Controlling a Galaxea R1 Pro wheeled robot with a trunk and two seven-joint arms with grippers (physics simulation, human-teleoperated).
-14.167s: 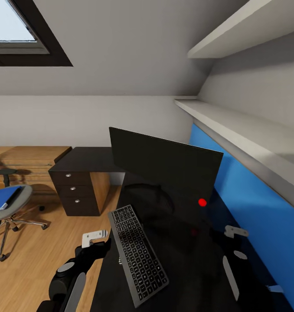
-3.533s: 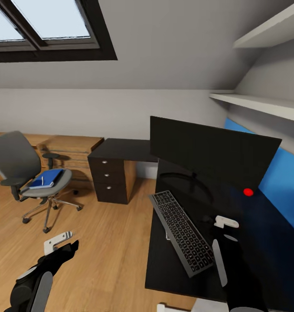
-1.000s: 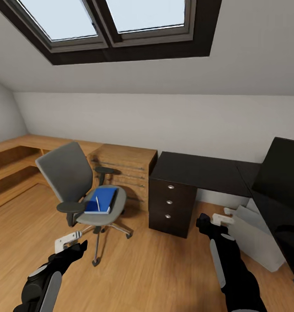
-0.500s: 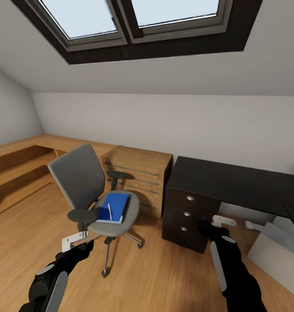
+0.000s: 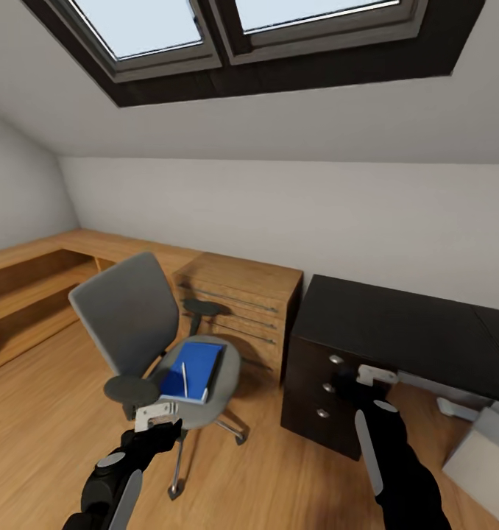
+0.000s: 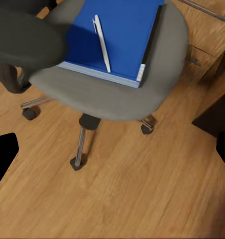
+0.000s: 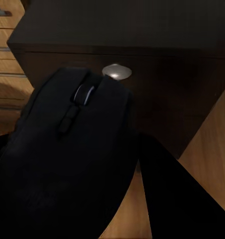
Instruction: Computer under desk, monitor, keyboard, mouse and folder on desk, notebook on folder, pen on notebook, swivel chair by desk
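On the swivel chair [image 5: 135, 324], folder [image 5: 194, 369] and pen [image 5: 184, 377] are seen.
The mouse [image 7: 72, 149] is gripped by the right hand [image 5: 367, 377]; the left hand is empty.

One swivel chair [image 5: 143, 331] stands on the wooden floor, with two black armrests and one chrome base; three castors show in the left wrist view. On its seat lies one blue folder [image 5: 193, 369], one dark notebook [image 6: 152, 37] seen as a thin edge beside it, and one white pen [image 6: 101, 42]. There is one black surface [image 5: 397, 331] with one drawer unit [image 5: 316, 397] carrying three round silver knobs. One wooden drawer cabinet [image 5: 238, 313] sits next to it. Two skylight panes are overhead. Two tools appear: the left tool [image 5: 157, 416] and the right tool [image 5: 373, 377]. One dark mouse [image 7: 72, 144] with one scroll wheel sits in the right wrist view.
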